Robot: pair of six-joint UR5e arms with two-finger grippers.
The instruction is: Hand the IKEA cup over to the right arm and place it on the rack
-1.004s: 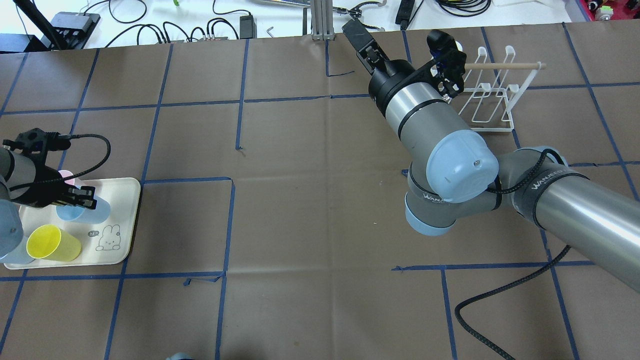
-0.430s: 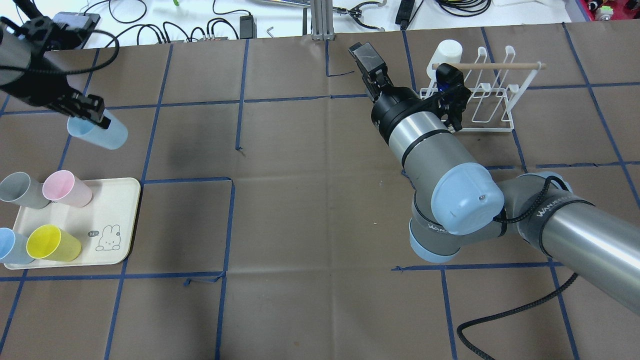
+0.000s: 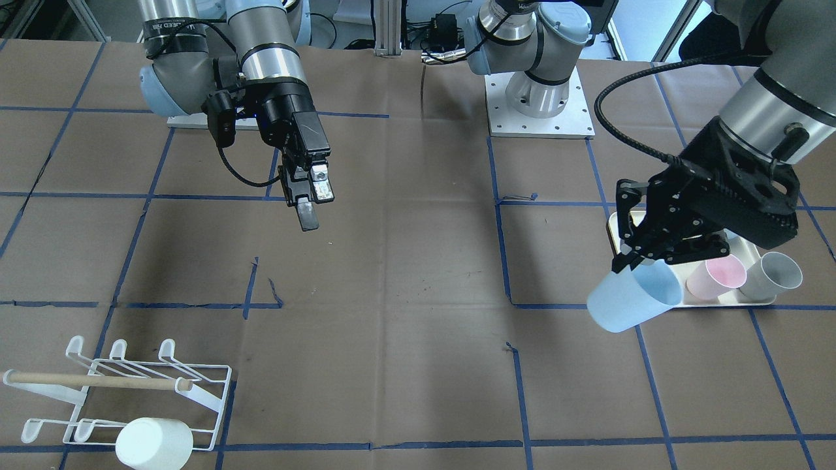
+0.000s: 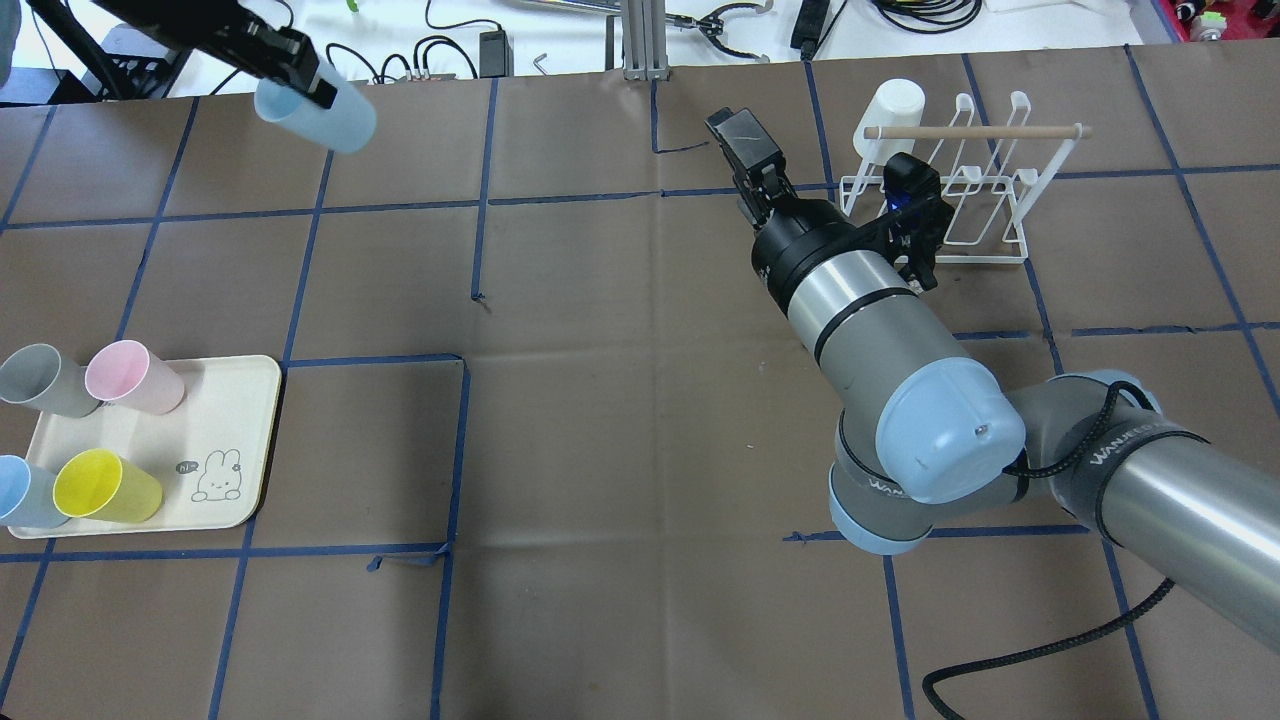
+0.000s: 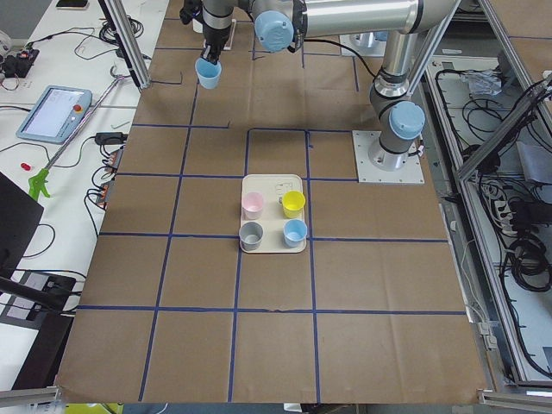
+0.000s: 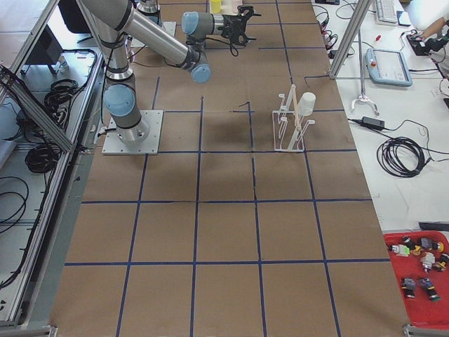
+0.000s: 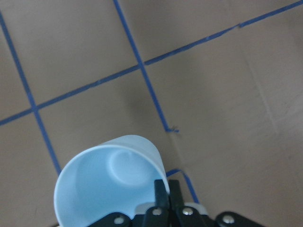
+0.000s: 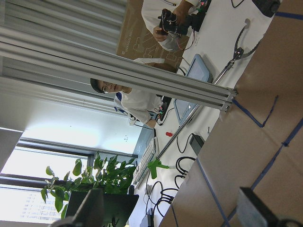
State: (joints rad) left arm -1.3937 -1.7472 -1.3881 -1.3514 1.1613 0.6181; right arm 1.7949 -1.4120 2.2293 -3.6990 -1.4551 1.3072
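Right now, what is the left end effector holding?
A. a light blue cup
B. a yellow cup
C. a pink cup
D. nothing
A: the left end effector pinches the rim of a light blue cup, which hangs tilted in the air.

pale blue plastic cup point(image 3: 630, 300), tilted, pinched at the rim by the left gripper point(image 3: 632, 260), held clear above the table. silver-grey right arm point(image 4: 860, 300) stretched over the table just beside the rack point(image 4: 985, 131), right gripper point(image 3: 313, 203) spread and bare. white wire rack, upright, wooden dowel across its top.
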